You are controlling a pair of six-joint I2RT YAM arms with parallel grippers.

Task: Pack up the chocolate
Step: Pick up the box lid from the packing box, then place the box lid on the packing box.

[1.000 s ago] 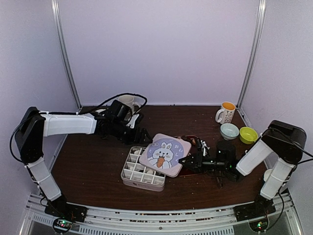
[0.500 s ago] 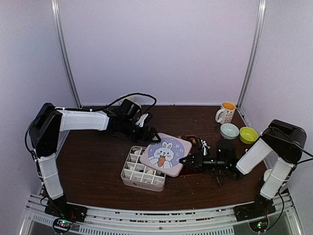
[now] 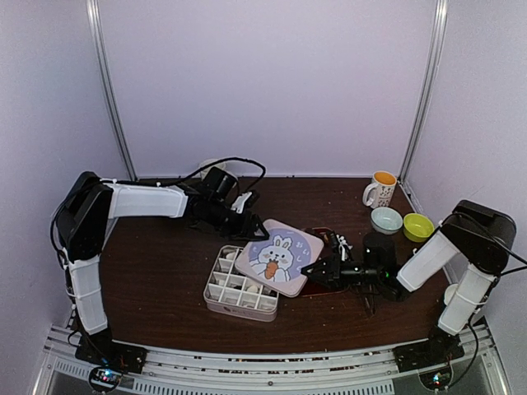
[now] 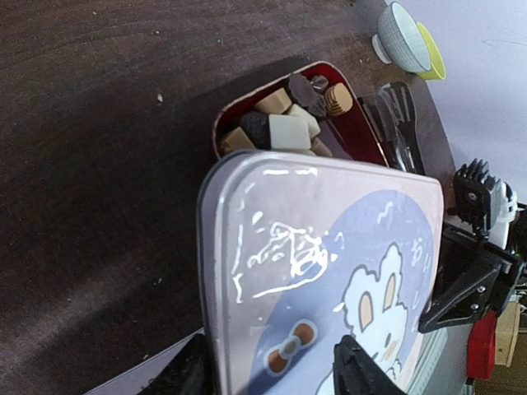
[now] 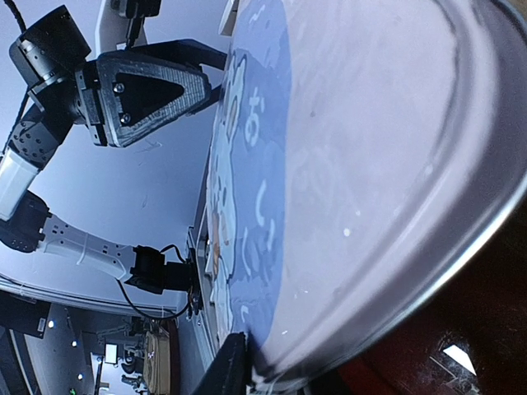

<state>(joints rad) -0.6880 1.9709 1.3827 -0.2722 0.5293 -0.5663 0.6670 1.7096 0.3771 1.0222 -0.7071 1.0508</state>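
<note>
In the top view, a pale lid with a cartoon rabbit [image 3: 276, 257] sits at the centre of the frame, tilted over the right side of a white divided box [image 3: 240, 308] on the dark wooden table [image 3: 156, 271]. The left gripper [image 3: 251, 233] reaches in from the upper left to the lid's far-left corner. The right gripper [image 3: 311, 271] comes from the right to the lid's opposite edge.

In the left wrist view the lid fills the lower right of the frame. The left fingers [image 4: 188, 372] stand spread at the bottom edge, one just outside the rim and the other over the printed face. Whether they press on the lid cannot be told.

The right wrist view shows the rim very close to the camera, with one dark finger [image 5: 230, 362] at the bottom against it. The right gripper pinches the lid's edge.

The chocolate [image 4: 284, 123] lies above the lid in the left wrist view — dark, tan and cream pieces heaped in a dark-red tray [image 4: 356, 136], which the raised lid partly hides.

At the upper right of the top view stand a mug with an orange inside [image 3: 380, 189], a pale patterned bowl [image 3: 386, 220] and a yellow-green bowl [image 3: 418, 226] — all well apart from the lid.
</note>
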